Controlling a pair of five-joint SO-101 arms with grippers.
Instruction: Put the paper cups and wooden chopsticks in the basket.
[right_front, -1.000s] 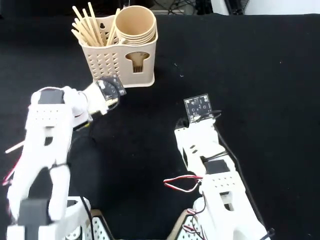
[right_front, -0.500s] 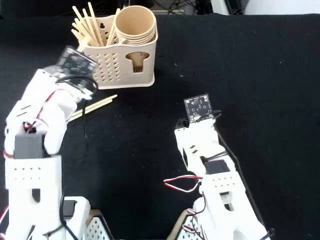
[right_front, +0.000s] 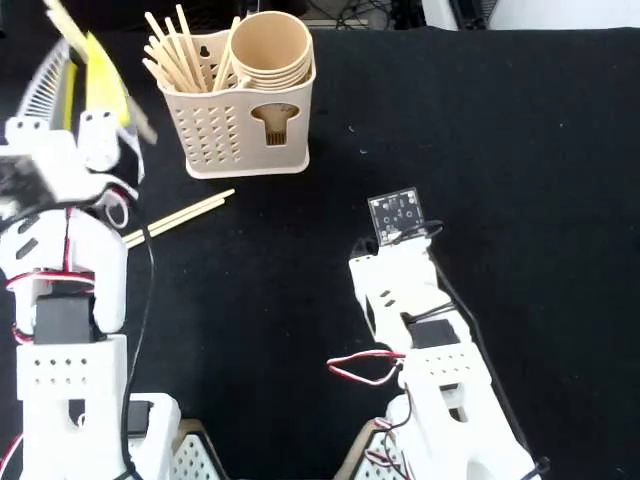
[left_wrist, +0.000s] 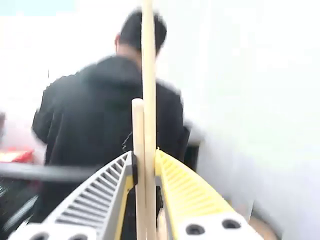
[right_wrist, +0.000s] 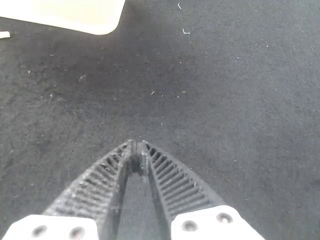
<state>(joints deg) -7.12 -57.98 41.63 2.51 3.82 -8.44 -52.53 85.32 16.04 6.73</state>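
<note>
Up off the black mat (right_front: 520, 150) since half a second ago: left gripper (left_wrist: 145, 152), swung from just beside the basket (right_front: 215, 130) to a raised spot at its 9 o'clock. Unchanged: loose chopsticks (right_front: 180, 216), right arm (right_front: 410, 300).

Checked left fingers (left_wrist: 180, 185): closed down to a narrow slot, clamped on held chopsticks (left_wrist: 148, 75). Two wooden sticks side by side between the ribbed pads, running along the jaws, one reaching well past the other beyond the tips.

Checked right fingers (right_wrist: 165, 185): pressed together, tips touching, nothing between. Found right gripper (right_wrist: 136, 147) low over bare black mat, basket corner ahead of it. Right arm at 5 o'clock of the basket, well apart.

Basket at 11 o'clock of the table, upright, two compartments.
- 9 o'clock compartment: binned chopsticks (right_front: 172, 55), a bundle standing on end, fanned and leaning out over the rim.
- 3 o'clock compartment: paper cups (right_front: 270, 50), nested in one stack, mouths up, top cup above the rim.

Loose chopsticks flat on the mat at 7 o'clock of the basket, near but apart from it, side by side, slanting from 8 o'clock to 2 o'clock.
</note>
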